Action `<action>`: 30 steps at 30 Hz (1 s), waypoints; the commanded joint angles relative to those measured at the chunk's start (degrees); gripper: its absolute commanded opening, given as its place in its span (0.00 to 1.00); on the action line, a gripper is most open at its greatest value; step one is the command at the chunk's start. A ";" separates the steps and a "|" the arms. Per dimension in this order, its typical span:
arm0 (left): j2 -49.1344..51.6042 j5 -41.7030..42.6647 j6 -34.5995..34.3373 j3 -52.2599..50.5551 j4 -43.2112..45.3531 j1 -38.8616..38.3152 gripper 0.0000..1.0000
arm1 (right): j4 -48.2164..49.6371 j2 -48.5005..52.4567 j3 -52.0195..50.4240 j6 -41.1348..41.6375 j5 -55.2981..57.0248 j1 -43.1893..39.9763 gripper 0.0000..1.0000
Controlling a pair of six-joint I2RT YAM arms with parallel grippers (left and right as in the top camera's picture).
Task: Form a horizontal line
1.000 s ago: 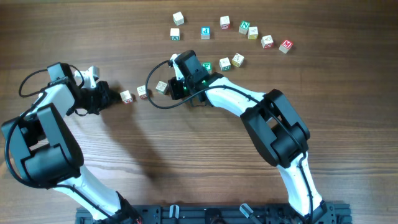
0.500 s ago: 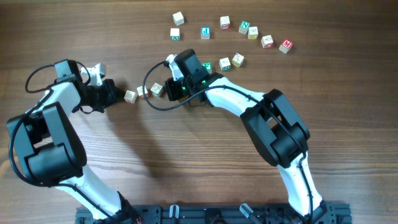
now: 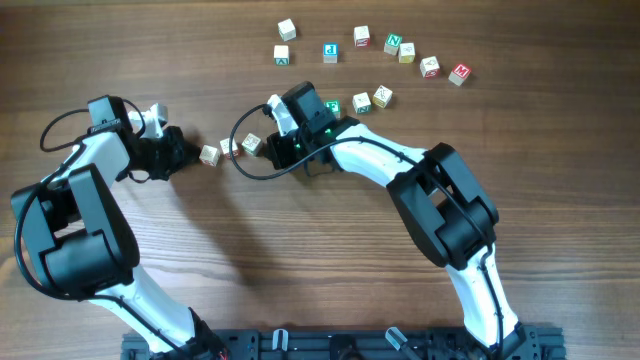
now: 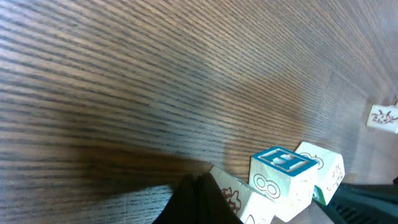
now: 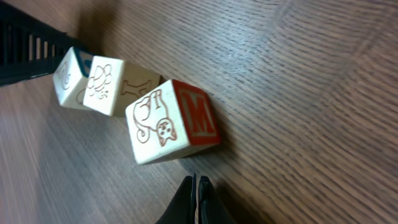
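Presently the left tool (image 3: 189, 155) and right tool (image 3: 270, 147), both closed and empty, bracket the cube row (image 3: 230, 148) at centre-left, apparently pressing it straight.

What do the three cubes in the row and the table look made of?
Cubes: probably pale wood with a smooth matt finish. The faces carry thin red line drawings, and one side is painted red with a letter M. The edges look slightly softened.
Table: brown wood or a wood-look laminate. It shows fine, regular grain lines and a slight sheen, so I cannot tell solid wood from veneer or print.
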 commanded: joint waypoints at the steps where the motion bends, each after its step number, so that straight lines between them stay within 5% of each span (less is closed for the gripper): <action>1: 1.07 -0.61 -4.20 -0.59 0.00 -0.15 0.04 | 1.05 1.57 -0.33 -2.25 -2.86 -0.79 0.05; 10: 1.07 -2.69 -10.27 -0.59 0.61 -0.15 0.04 | -6.43 -0.94 -0.24 -1.36 -2.89 -1.25 0.04; 13: 1.07 -10.71 -10.32 -0.59 -3.52 -0.07 0.04 | -8.24 -1.03 -0.24 -1.38 -5.53 -1.07 0.04; 16: 1.07 -22.08 -18.32 -0.59 -6.99 1.77 0.04 | -7.45 -1.03 -0.24 -0.94 -9.75 -1.01 0.04; 23: 1.07 -22.01 -22.23 -0.59 -7.67 9.53 0.04 | -0.39 -1.55 -0.22 0.57 -11.56 3.13 0.04; 27: 1.07 -22.01 -22.23 -0.59 -7.61 9.51 0.24 | 1.46 -1.57 0.44 0.70 -10.84 3.80 0.05; 28: 1.07 -22.01 -22.23 -0.59 -7.61 9.51 0.40 | 1.25 -1.79 0.94 1.49 -9.70 3.80 0.05; 30: 1.07 -22.01 -22.25 -0.59 -7.58 9.51 0.55 | 1.25 -2.34 2.03 1.62 -8.33 3.80 0.04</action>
